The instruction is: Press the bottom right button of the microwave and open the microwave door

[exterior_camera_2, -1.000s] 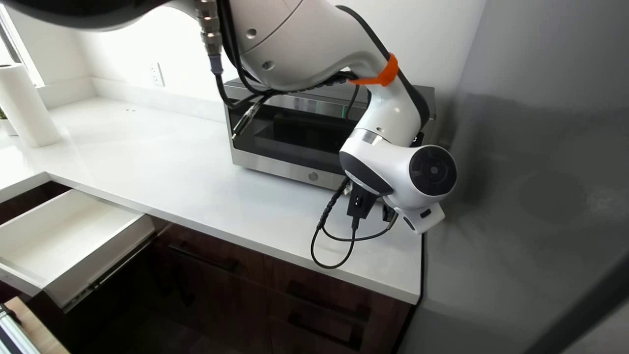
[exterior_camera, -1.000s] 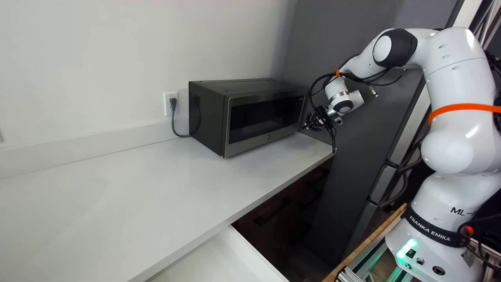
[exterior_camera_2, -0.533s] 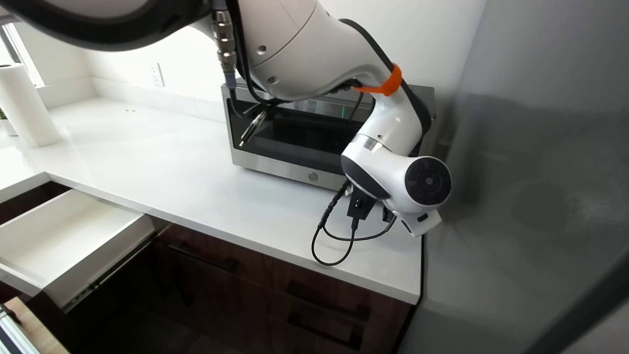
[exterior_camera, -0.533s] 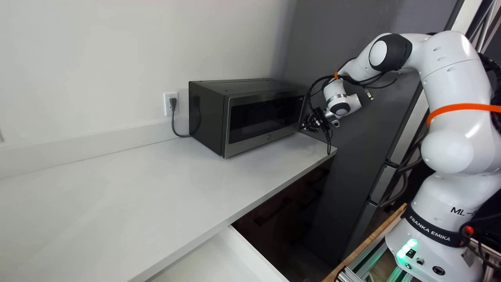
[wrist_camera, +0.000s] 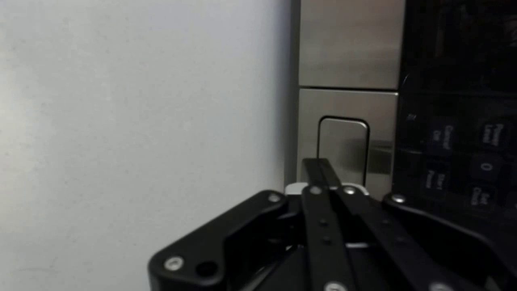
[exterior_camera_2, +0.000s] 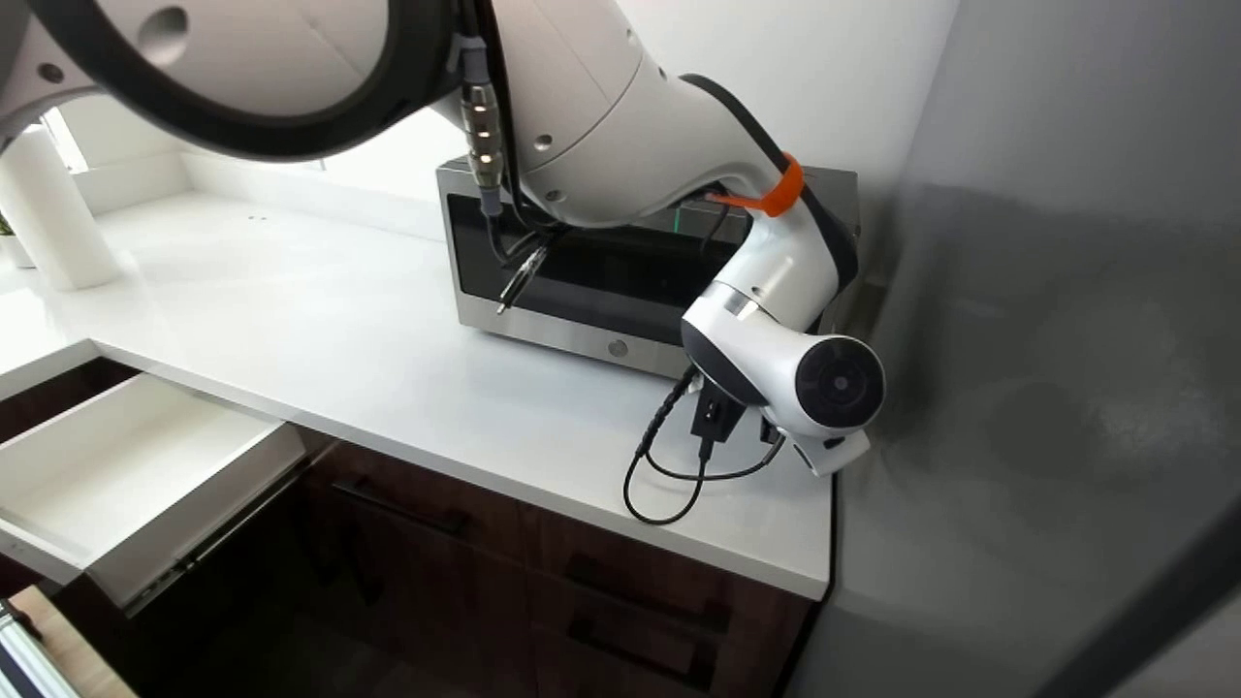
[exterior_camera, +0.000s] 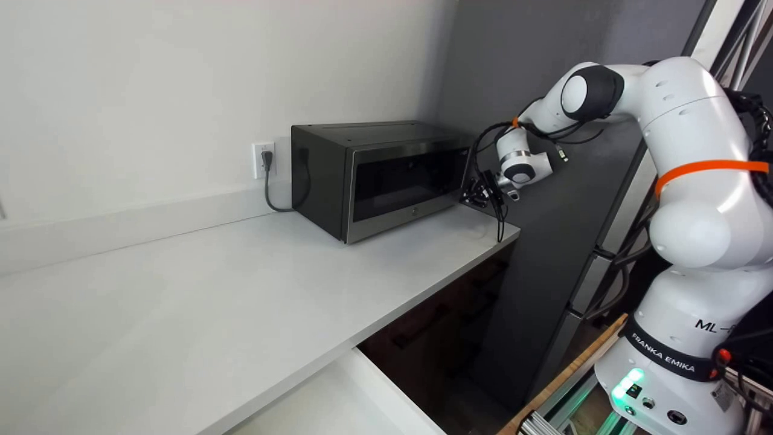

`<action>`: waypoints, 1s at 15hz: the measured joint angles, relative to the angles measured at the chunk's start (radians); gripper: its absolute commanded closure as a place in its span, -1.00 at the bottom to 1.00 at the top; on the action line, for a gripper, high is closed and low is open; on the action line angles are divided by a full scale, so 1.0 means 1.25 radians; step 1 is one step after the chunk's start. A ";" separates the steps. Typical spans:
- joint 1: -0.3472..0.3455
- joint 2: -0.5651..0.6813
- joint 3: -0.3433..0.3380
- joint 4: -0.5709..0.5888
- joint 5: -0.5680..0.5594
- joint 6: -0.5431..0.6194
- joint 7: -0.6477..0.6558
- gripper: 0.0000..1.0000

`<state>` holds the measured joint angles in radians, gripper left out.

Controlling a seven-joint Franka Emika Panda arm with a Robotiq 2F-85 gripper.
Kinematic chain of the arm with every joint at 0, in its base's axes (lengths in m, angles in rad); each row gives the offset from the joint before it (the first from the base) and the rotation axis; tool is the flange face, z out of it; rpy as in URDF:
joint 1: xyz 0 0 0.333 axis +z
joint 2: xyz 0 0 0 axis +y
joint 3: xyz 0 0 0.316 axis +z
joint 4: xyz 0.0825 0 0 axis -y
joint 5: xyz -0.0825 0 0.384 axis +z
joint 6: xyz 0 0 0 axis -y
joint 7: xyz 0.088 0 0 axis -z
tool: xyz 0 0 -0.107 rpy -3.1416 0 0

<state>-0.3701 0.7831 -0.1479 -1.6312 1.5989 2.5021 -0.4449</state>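
Fingers (wrist_camera: 312,169) of the gripper (wrist_camera: 320,160) are pressed together with nothing between them, their tips in front of the button (wrist_camera: 343,137) of the microwave (exterior_camera: 338,176); whether they touch it cannot be told. The microwave sits on the counter (exterior_camera: 241,302), its door (exterior_camera: 406,188) closed in both exterior views. Pressing the button looks like the step in hand; opening the door is left. The button is a rounded rectangle of brushed-looking metal outlined by a dark seam (wrist_camera: 366,149), beside a glossy black keypad (wrist_camera: 464,157); the door has a dark glass window (exterior_camera: 416,175) over a silvery band (exterior_camera: 386,222).
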 measured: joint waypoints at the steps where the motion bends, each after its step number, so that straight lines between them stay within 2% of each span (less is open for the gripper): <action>1: 0.000 0.008 0.001 0.007 0.007 0.000 -0.006 1.00; 11: 0.000 0.037 0.011 0.044 0.079 -0.025 -0.084 1.00; 15: -0.007 0.042 0.010 0.042 0.117 -0.051 -0.151 1.00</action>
<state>-0.3789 0.8354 -0.1353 -1.5786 1.7450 2.4378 -0.6331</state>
